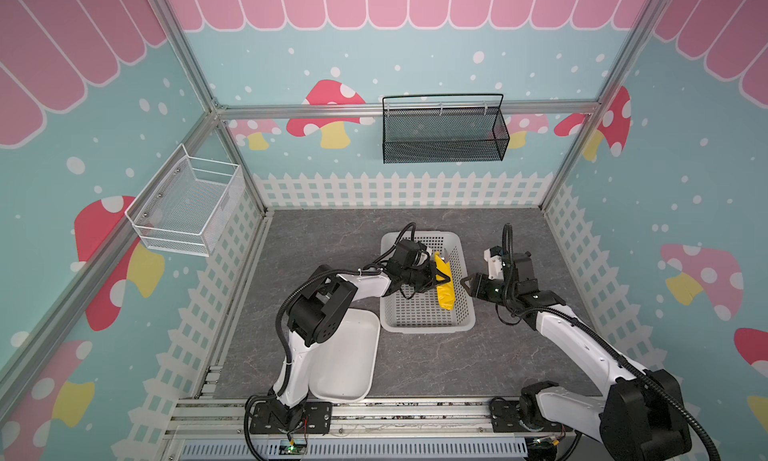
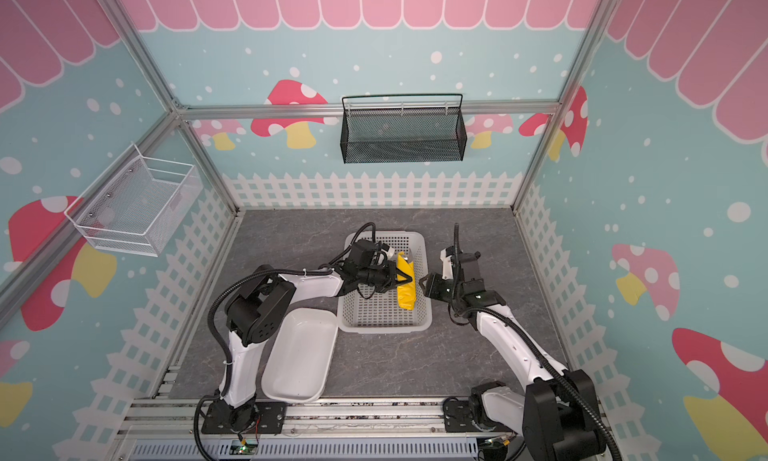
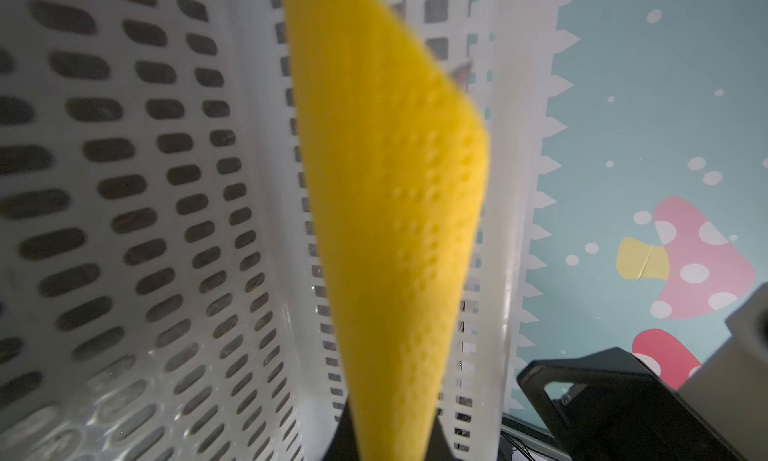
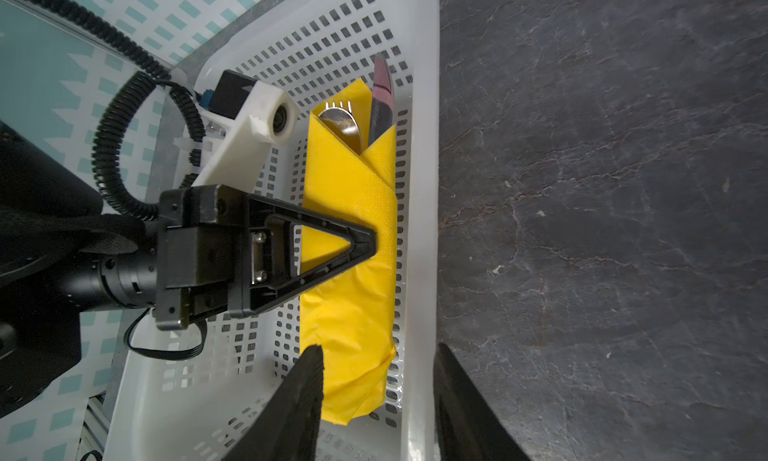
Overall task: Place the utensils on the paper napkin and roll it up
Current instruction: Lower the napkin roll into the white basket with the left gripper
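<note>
Rolled paper napkin (image 1: 444,299) in the white perforated basket (image 1: 428,328), left gripper (image 1: 446,279) clamped on it
In both top views the yellow roll lies lengthwise along the basket's right wall. The left gripper pinches it about mid-length, and the left wrist view shows the paper napkin (image 3: 395,189) coming out from between the closed jaws. In the right wrist view the tips of the fork (image 4: 338,104), the spoon (image 4: 345,124) and the knife (image 4: 382,85) stick out of the roll's open end. The right gripper (image 1: 465,282) hovers at the basket's right rim with jaws apart, holding nothing, one finger over the basket and one over the grey stone-patterned table (image 1: 436,367). The white oblong tray (image 1: 345,367) sits just beside the basket's near left corner
</note>
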